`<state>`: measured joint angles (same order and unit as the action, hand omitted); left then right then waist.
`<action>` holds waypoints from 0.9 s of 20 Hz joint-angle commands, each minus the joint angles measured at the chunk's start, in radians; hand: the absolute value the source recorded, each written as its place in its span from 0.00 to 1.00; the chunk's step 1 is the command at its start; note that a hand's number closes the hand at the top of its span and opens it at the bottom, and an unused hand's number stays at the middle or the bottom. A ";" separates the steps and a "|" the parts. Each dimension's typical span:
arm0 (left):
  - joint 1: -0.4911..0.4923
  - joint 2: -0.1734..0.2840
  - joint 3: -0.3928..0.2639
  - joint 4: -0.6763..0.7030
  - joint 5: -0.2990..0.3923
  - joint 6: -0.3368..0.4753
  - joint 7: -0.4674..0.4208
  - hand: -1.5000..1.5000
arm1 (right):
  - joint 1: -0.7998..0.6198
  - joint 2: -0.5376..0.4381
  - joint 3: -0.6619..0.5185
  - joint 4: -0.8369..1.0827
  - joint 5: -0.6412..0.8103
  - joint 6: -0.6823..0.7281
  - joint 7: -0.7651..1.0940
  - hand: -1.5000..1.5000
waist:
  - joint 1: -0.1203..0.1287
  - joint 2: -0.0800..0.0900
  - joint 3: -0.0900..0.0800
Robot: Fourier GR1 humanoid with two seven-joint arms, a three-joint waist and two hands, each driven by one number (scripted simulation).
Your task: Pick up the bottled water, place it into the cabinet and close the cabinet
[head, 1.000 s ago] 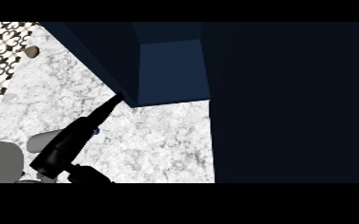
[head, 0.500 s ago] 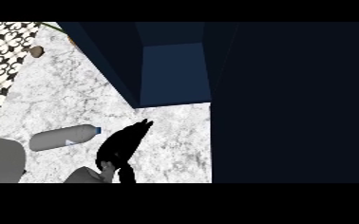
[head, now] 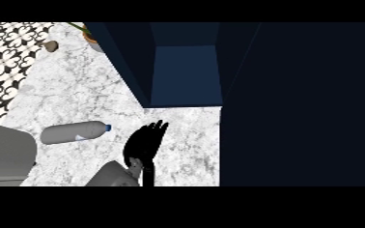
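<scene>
while the bottled water (head: 75, 132) lies on the counter (head: 85, 92), a spread hand (head: 145, 145) hovers beside it, below the cabinet (head: 185, 72)

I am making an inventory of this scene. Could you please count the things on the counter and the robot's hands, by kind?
Water bottle, lying on its side: 1
Dark blue cabinet, open: 1
Potted plant, partly hidden at the cabinet's edge: 1
Small brown object near the patterned wall, too small to identify: 1
Black hand, fingers straight: 1
Total: 5
</scene>
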<state>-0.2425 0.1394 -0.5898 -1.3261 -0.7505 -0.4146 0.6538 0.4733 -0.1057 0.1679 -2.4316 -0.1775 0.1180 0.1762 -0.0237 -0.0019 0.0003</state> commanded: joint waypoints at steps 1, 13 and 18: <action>0.020 0.035 0.005 -0.074 -0.028 -0.040 0.008 0.00 | 0.106 0.004 0.007 -0.139 -0.028 0.011 0.014 0.00 | 0.014 -0.002 0.000; -0.035 0.207 0.140 0.088 -0.077 0.040 -0.239 0.00 | 0.317 -0.024 0.030 -0.205 -0.004 0.089 -0.136 0.00 | 0.004 -0.002 0.000; -0.072 0.264 0.214 0.284 -0.088 0.131 -0.397 0.00 | 0.312 -0.003 0.099 -0.220 0.050 0.054 -0.117 0.00 | 0.003 0.002 -0.002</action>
<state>-0.3066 0.3458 -0.4235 -1.1329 -0.8378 -0.3237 0.3580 0.7321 -0.1029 0.2427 -2.4777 -0.1333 0.1857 0.0000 -0.0199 -0.0014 -0.0008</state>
